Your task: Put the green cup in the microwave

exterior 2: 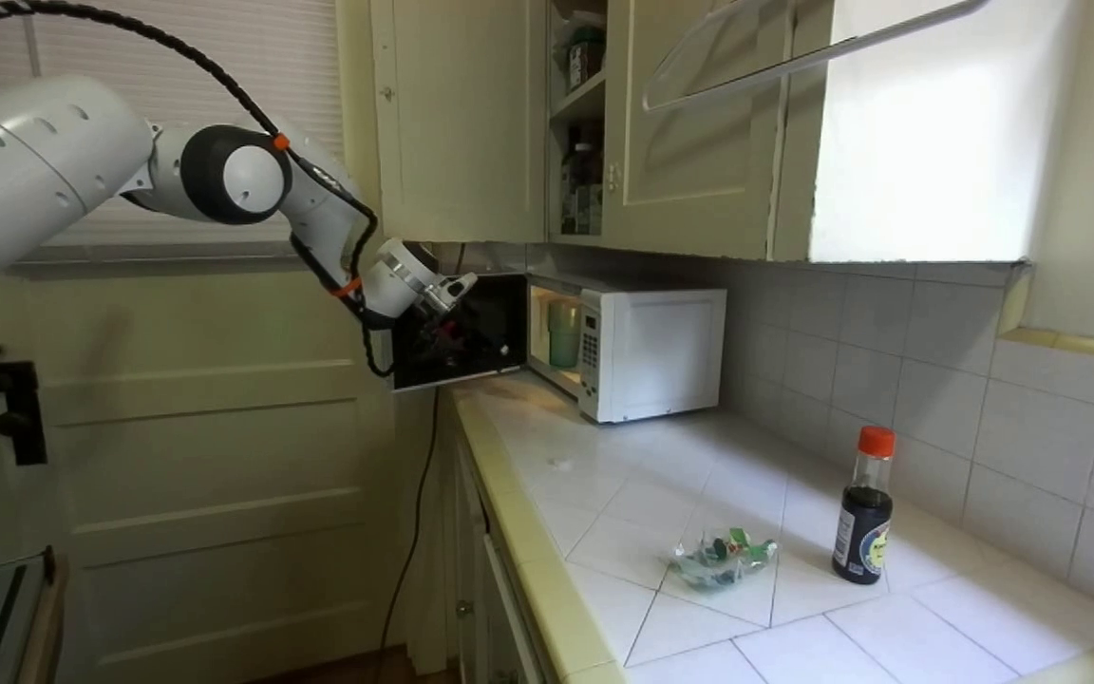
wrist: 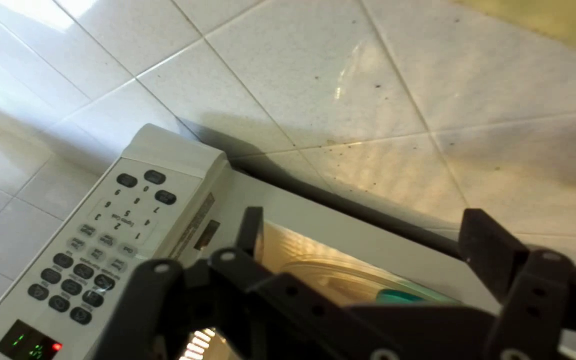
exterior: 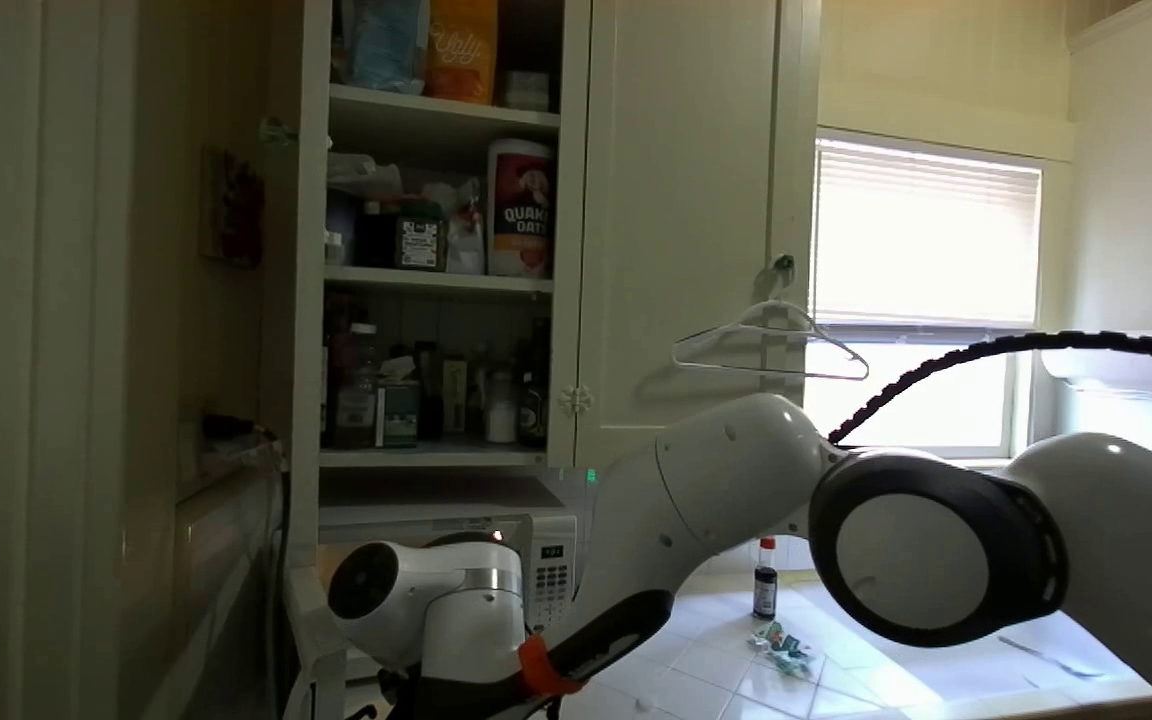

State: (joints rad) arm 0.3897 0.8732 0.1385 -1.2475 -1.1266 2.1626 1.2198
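On the tiled desk (exterior 2: pixel 604 508), an upright, red-capped bottle (exterior 2: pixel 862 522) of dark liquid stands near a crumpled wrapper (exterior 2: pixel 723 559), both well apart from the microwave (exterior 2: pixel 661 351). A white hanger (exterior 2: pixel 822 54) hangs in front of the cupboard (exterior 2: pixel 699 161). The microwave's door (exterior 2: pixel 495 328) is swung wide open, the arm's wrist (exterior 2: pixel 397 285) in front of it. The green cup (exterior 2: pixel 563 334) stands upright inside the lit cavity (wrist: pixel 293 250). The fingers (wrist: pixel 490 255) are spread wide, outside the cavity and apart from the cup; in the wrist view, part of the cup shows in the gap between them, farther off, partly covered by the dark linkage (wrist: pixel 418 322).
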